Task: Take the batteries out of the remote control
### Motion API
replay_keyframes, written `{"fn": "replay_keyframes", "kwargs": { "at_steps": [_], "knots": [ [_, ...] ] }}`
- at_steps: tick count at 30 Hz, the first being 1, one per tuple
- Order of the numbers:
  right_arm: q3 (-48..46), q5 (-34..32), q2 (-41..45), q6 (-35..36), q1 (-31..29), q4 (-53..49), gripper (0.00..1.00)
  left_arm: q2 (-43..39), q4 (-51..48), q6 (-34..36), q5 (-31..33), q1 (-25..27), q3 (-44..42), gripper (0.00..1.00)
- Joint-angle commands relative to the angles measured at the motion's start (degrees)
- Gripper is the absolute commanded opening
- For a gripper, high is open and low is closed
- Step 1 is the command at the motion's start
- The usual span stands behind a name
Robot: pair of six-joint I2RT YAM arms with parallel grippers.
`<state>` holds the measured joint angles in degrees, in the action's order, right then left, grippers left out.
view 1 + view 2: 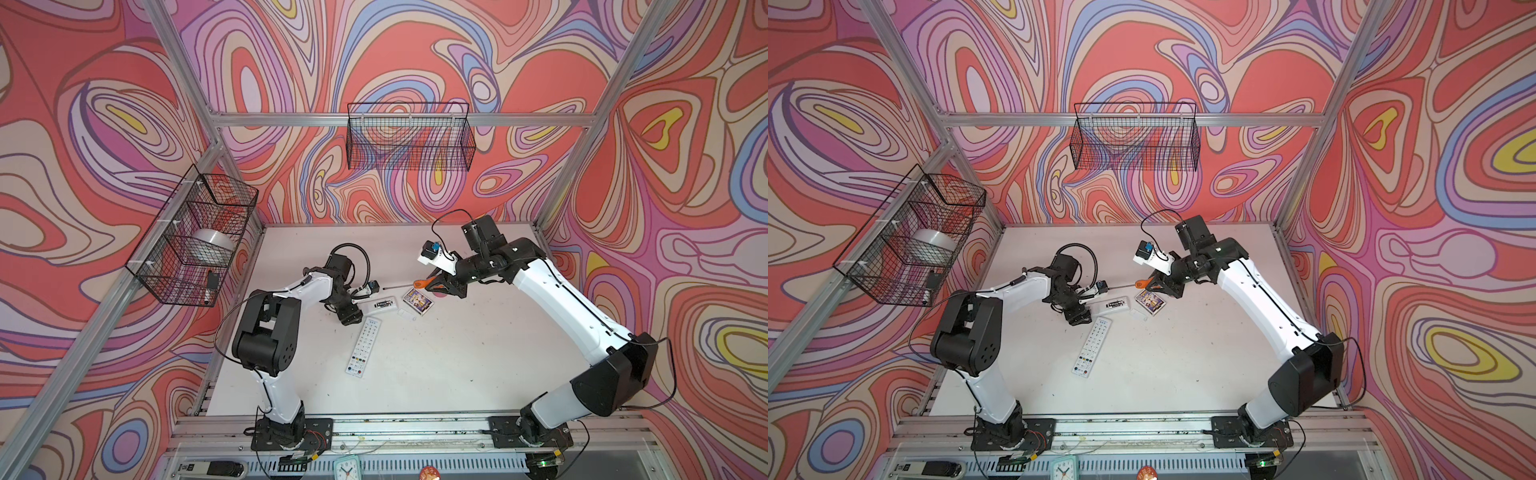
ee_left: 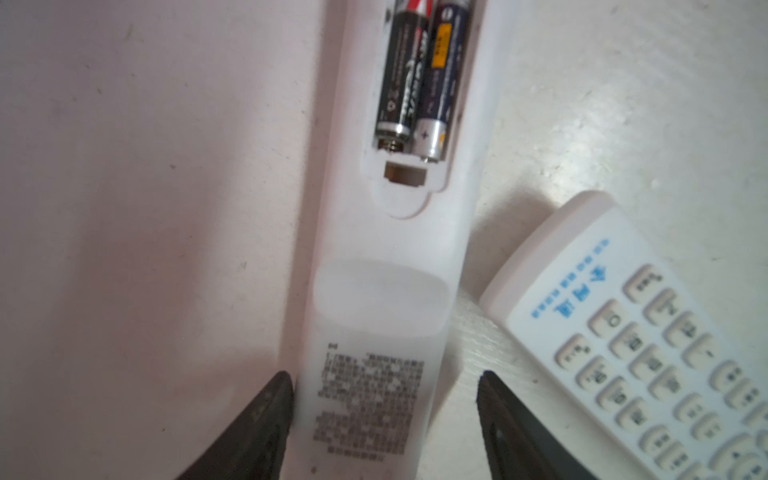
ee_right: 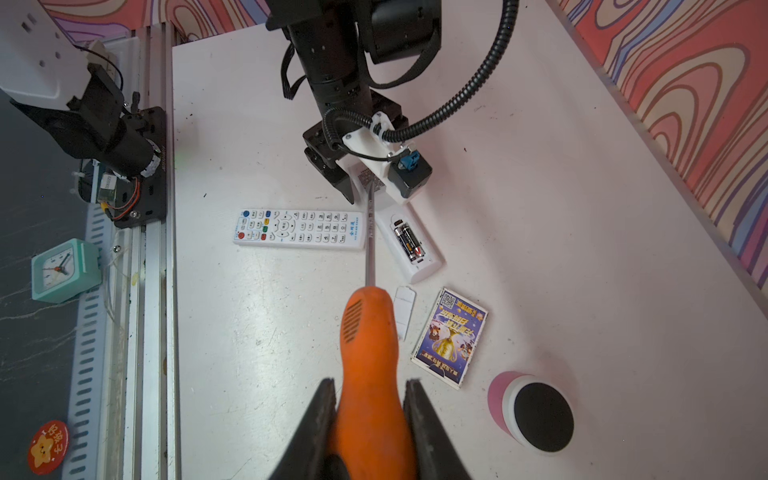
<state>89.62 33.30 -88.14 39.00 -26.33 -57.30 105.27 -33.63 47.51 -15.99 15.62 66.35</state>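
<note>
At the centre of the counter (image 1: pixel 457 353), in both top views, the remote (image 1: pixel 368 309) is seen lying back-up, with its battery bay uncovered. Two batteries (image 2: pixel 401 79) are seated side by side in that bay, at the upper middle of the left wrist frame. The left pincer (image 2: pixel 384 376) is spread wide astride the remote's printed end: one finger is set against its edge, while a gap is left at the other. The right pincer (image 3: pixel 370 384) is clamped on the orange handle of the screwdriver (image 3: pixel 365 332), whose shaft is aimed toward the left pincer; whether the tip touches anything cannot be told. A second remote (image 1: pixel 363 347) is laid keys-up just below the first, and a cover (image 3: pixel 404 311) and a card pack (image 1: pixel 417 300) are set to the right of the first.
</note>
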Motion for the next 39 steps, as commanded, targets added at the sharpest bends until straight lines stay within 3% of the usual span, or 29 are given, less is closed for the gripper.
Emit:
{"fn": "replay_keyframes", "kwargs": {
  "at_steps": [1, 9, 18, 24, 31, 35, 39],
  "knots": [
    [-0.8, 1.7, 2.3, -1.1, -0.2, 1.2, 0.00, 2.3, -3.5, 0.3, 0.6, 0.6, 1.3, 0.70],
    [-3.1, 1.1, 4.2, -1.3, -0.3, 2.9, 0.00, 2.7, -3.6, 0.6, 0.0, 2.8, -0.7, 0.44],
    [-4.9, 1.3, 6.8, -4.6, -0.2, 5.9, 0.00, -0.6, -4.1, -1.3, 0.0, 2.6, 0.3, 0.24],
    [-4.5, 1.4, 9.2, -9.3, 0.9, 7.8, 0.00, -6.0, -5.7, -2.2, 0.7, 2.6, 1.6, 0.19],
    [3.6, 1.5, 9.4, -11.2, 5.4, -2.2, 0.00, -15.5, -8.0, -2.5, -0.6, 3.6, 1.8, 0.16],
    [9.0, 1.1, 8.1, -5.2, 8.6, -13.9, 0.00, -18.7, -11.1, 0.1, 0.6, 10.6, 1.3, 0.16],
    [7.2, -6.7, 10.5, -1.6, 9.6, -17.5, 0.00, -17.9, -14.2, 1.2, 2.8, 18.1, -0.3, 0.15]
  ]
}}
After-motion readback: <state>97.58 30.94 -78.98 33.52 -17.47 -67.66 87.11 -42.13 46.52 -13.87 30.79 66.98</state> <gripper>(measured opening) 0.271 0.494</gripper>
